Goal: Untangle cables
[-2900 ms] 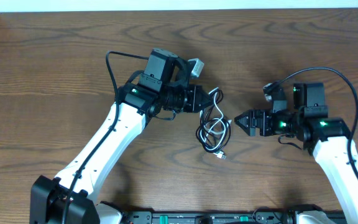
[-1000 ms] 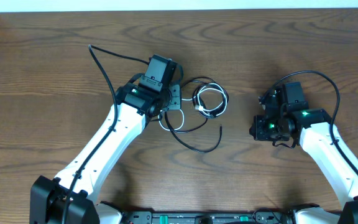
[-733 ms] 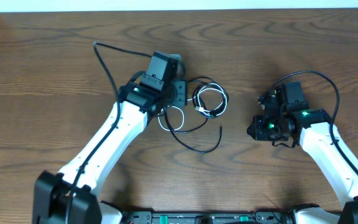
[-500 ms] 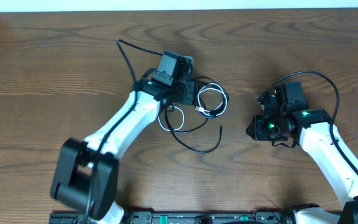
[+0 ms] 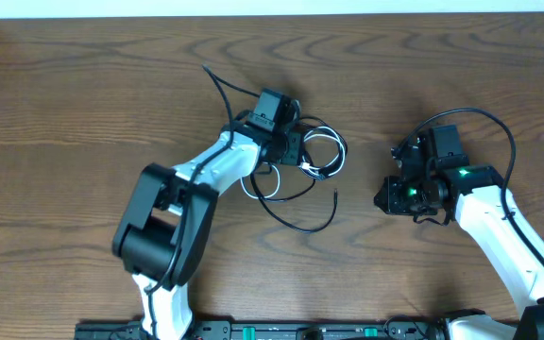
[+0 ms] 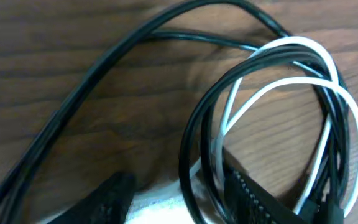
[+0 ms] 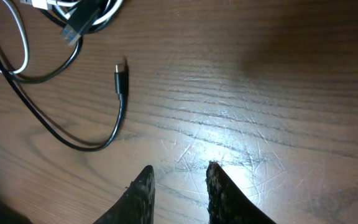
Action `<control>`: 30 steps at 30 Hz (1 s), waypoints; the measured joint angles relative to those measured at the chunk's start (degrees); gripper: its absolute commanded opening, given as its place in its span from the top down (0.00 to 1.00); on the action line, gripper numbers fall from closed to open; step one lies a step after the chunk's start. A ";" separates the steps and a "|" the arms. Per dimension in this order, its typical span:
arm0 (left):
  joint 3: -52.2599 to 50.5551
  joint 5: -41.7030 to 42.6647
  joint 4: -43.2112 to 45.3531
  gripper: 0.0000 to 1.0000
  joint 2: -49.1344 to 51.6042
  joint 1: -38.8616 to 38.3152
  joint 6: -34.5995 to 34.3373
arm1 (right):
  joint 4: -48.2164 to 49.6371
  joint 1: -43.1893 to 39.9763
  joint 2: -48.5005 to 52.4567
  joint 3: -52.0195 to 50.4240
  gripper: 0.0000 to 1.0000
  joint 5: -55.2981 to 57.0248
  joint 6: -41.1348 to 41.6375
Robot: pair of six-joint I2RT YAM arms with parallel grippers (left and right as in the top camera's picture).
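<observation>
Left gripper (image 6: pixel 178 190) jaws well apart, straddling coiled cables (image 5: pixel 321 153) mid-table. Black loop (image 5: pixel 296 215) trails toward near edge, plug (image 7: pixel 120 78) pointing far. Right gripper (image 7: pixel 180 186) slightly apart, empty.

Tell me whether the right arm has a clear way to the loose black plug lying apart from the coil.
Probably yes. The black plug lies on the table ahead of the right gripper, with nothing between them; the left gripper is at the coil, farther off.
</observation>
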 measured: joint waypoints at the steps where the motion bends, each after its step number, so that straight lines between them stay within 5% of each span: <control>1: 0.02 0.59 0.74 0.54 0.09 -0.02 -0.07 | -0.02 0.00 0.00 0.00 0.77 0.00 0.00; 7: 0.00 2.47 1.09 0.92 0.83 -1.73 -0.24 | 0.00 0.00 0.00 0.00 0.73 -0.02 0.00; 30: -0.28 26.71 -9.90 0.92 -12.17 -2.36 -1.62 | 15.63 0.00 5.40 0.00 0.67 -1.68 -1.62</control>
